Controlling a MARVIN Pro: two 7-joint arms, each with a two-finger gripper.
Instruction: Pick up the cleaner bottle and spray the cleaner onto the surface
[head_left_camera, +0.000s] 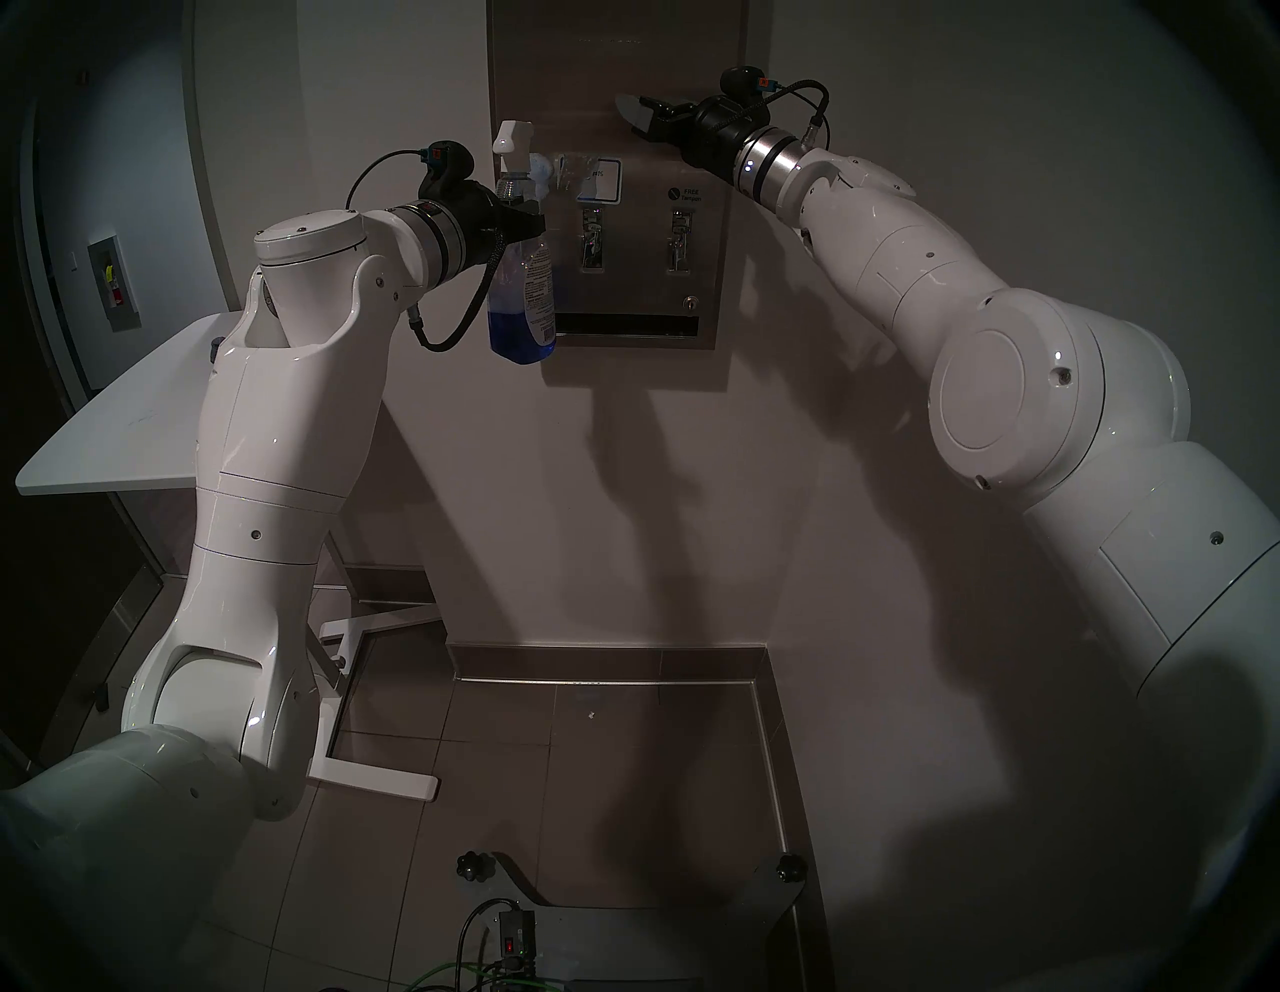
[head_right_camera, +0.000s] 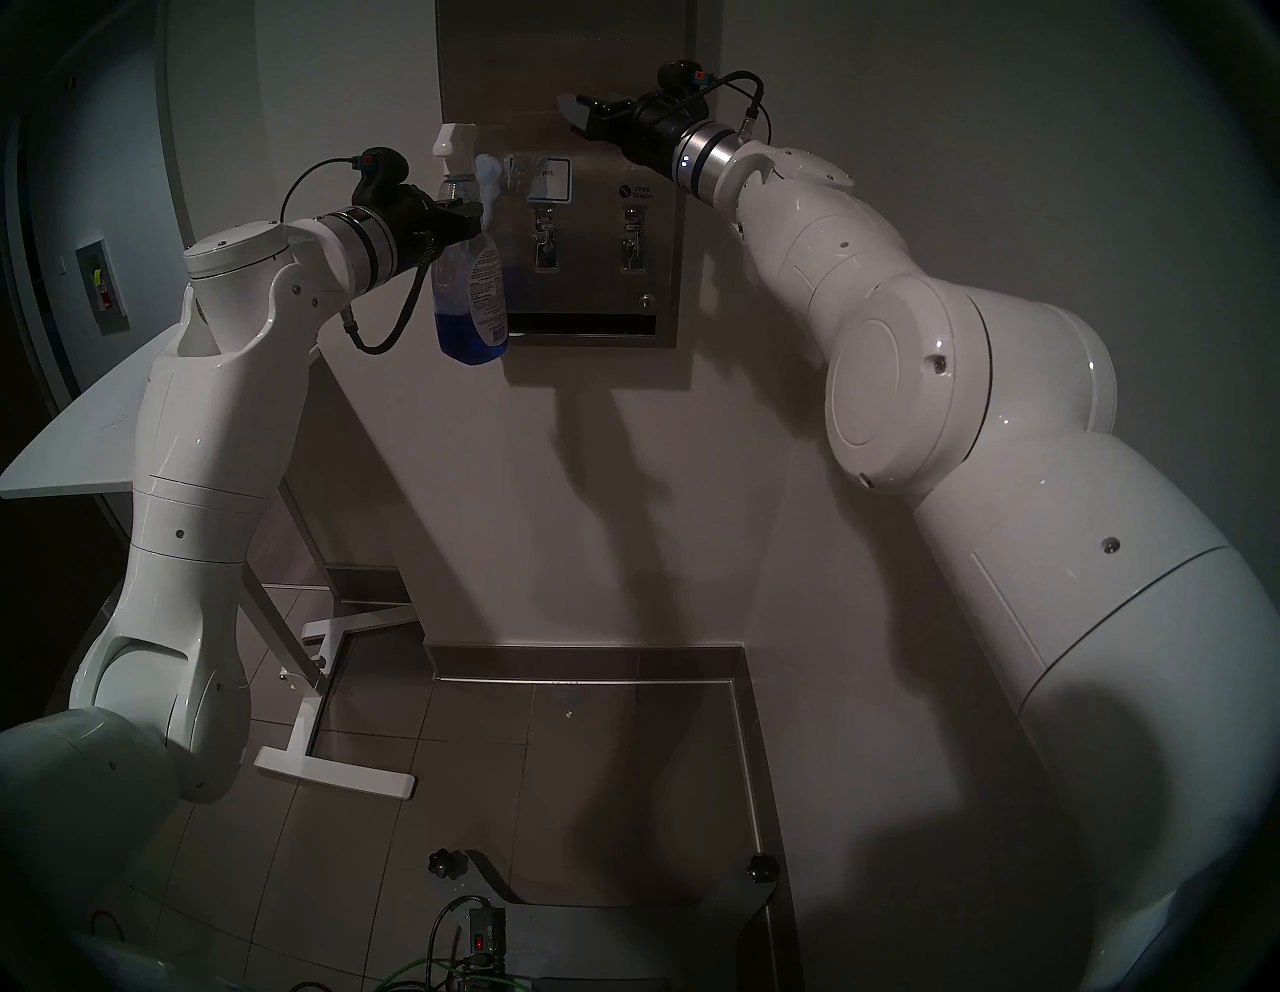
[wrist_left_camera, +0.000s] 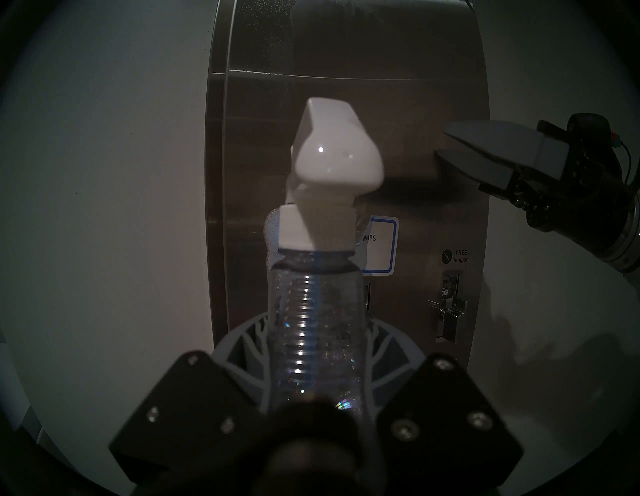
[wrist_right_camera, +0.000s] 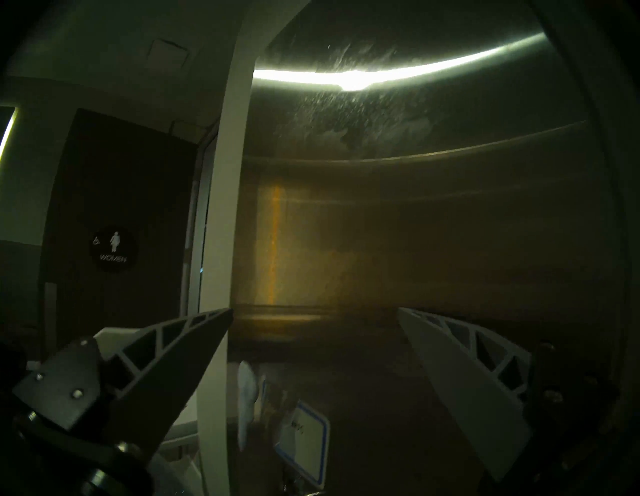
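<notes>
My left gripper (head_left_camera: 528, 223) (head_right_camera: 465, 218) (wrist_left_camera: 317, 346) is shut on the ribbed neck of the cleaner bottle (head_left_camera: 523, 305) (head_right_camera: 471, 298) (wrist_left_camera: 317, 311). The bottle hangs upright before the left edge of the steel dispenser front, the surface (head_left_camera: 637, 277) (head_right_camera: 589, 277) (wrist_left_camera: 415, 104) (wrist_right_camera: 415, 225). Blue cleaner (head_left_camera: 516, 339) fills its bottom. Its white nozzle (head_left_camera: 512, 135) (wrist_left_camera: 332, 149) faces the steel. A pale foamy streak (head_left_camera: 544, 170) (head_right_camera: 488, 173) (wrist_right_camera: 247, 384) sits beside the blue-bordered sticker (head_left_camera: 599, 180) (wrist_left_camera: 381, 246). My right gripper (head_left_camera: 634, 114) (head_right_camera: 575, 114) (wrist_left_camera: 445, 142) (wrist_right_camera: 315, 311) stands open and empty near the upper steel.
A white table (head_left_camera: 118, 415) stands at the left behind my left arm, its feet (head_left_camera: 374, 783) on the tiled floor. Two lever slots (head_left_camera: 634, 239), a keyhole and a dark slot (head_left_camera: 623, 324) are on the lower dispenser. A dark door with a "WOMEN" sign (wrist_right_camera: 112, 247) lies left.
</notes>
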